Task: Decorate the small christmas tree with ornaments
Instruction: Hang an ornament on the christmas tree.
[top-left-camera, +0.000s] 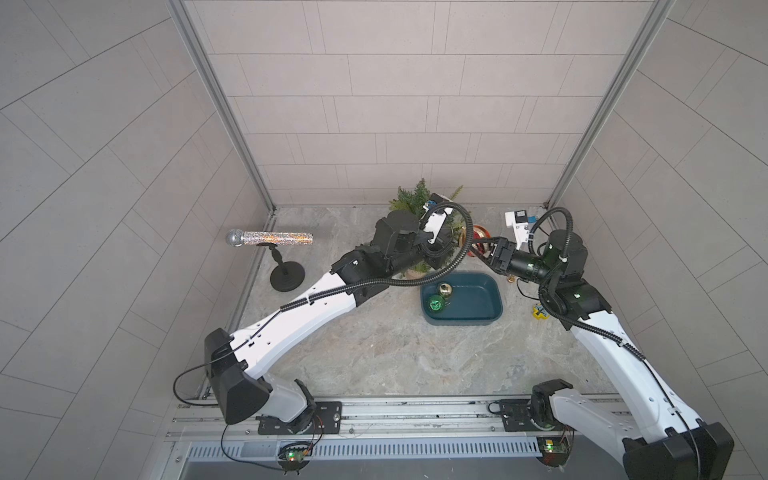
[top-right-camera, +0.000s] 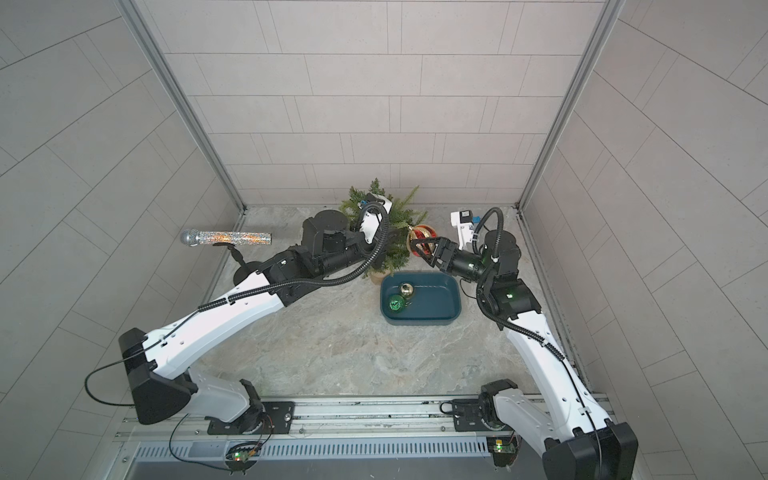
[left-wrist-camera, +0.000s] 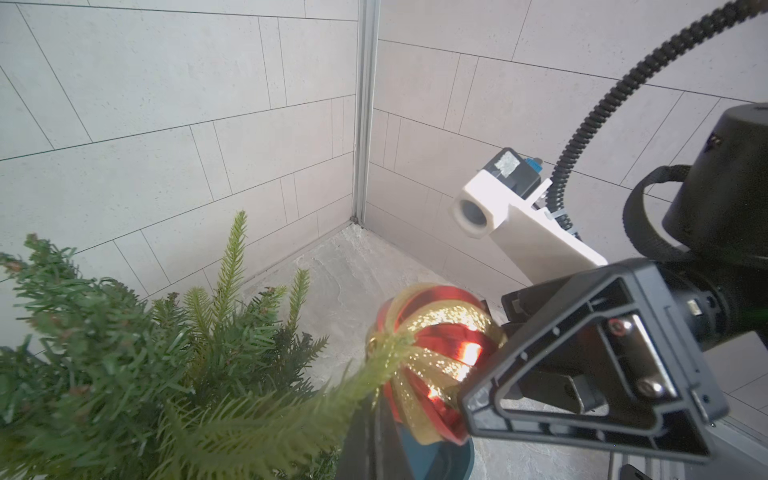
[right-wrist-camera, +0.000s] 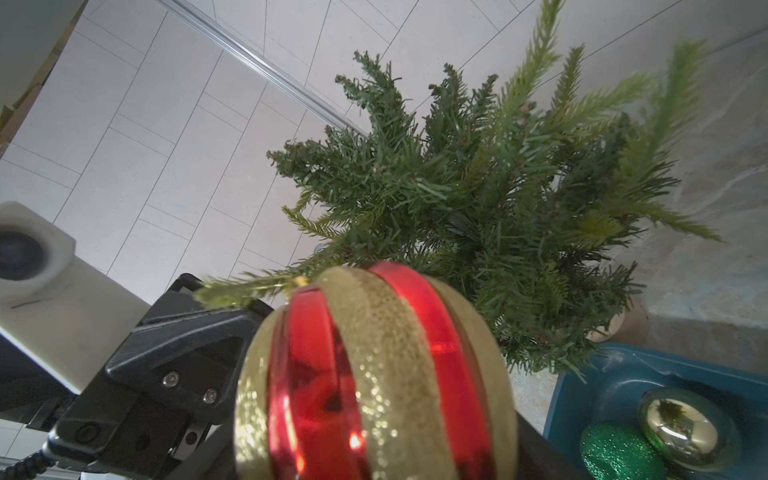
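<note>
My right gripper (top-right-camera: 420, 248) straddles the red-and-gold ornament (right-wrist-camera: 374, 374) at a branch tip (right-wrist-camera: 249, 286) of the small christmas tree (right-wrist-camera: 498, 199) by the bench (top-right-camera: 332, 340) back edge; whether it presses, I cannot tell. My left gripper (right-wrist-camera: 216, 316) is clenched.

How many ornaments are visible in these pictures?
3. The striped ball is at a tree branch tip; the gold ball and green ball lie in the tub. The tree may hide others.

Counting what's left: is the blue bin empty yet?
Not empty. The blue bin holds a shiny gold ball and a glittery green ball, side by side.
</note>
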